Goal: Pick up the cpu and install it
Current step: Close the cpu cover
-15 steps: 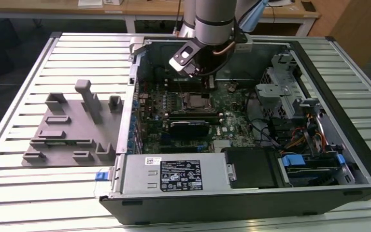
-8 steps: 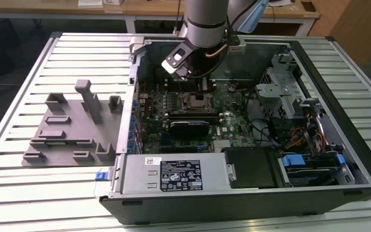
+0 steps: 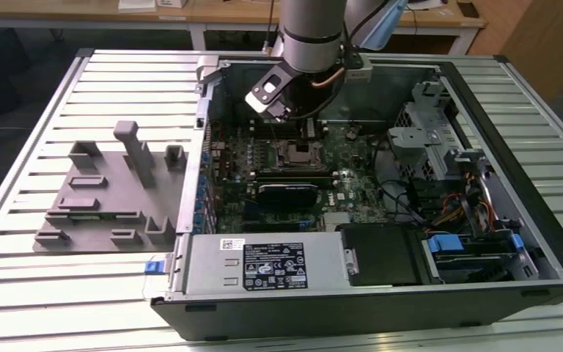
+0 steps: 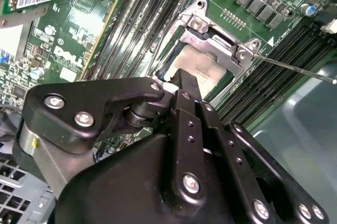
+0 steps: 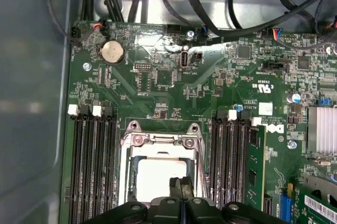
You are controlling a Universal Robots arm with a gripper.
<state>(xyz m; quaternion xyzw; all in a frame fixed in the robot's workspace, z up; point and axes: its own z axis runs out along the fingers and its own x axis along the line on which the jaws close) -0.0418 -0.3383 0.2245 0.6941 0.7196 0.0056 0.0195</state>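
Broadly, the slatted surface (image 3: 27, 293) is carrying an open computer case (image 3: 360, 304), which is filling the middle and the exterior view's right. Grey fixture blocks (image 3: 105, 198) are sitting at the exterior view's left, outside the case. The case is holding a green motherboard (image 3: 350, 183) and a labelled power supply (image 3: 262, 268) in the lower part of that view. Drive cages (image 3: 428, 139) with cables are sitting toward the exterior view's right.

The arm (image 3: 311, 29) is reaching down from the upper middle of that view, over the socket (image 5: 160, 141). In the first wrist view the socket is holding the cpu (image 5: 158, 174), which is lying flat inside the metal frame. The end effector (image 5: 182, 183) is hanging over the chip's edge with its fingers pressed together and nothing between them. Whether the tips are touching the chip I cannot tell.

Seating it well is calling, I judge, for keeping the chip level and square to the frame. It is also calling for pressing lightly and straight down, never dragging sideways across the pins.
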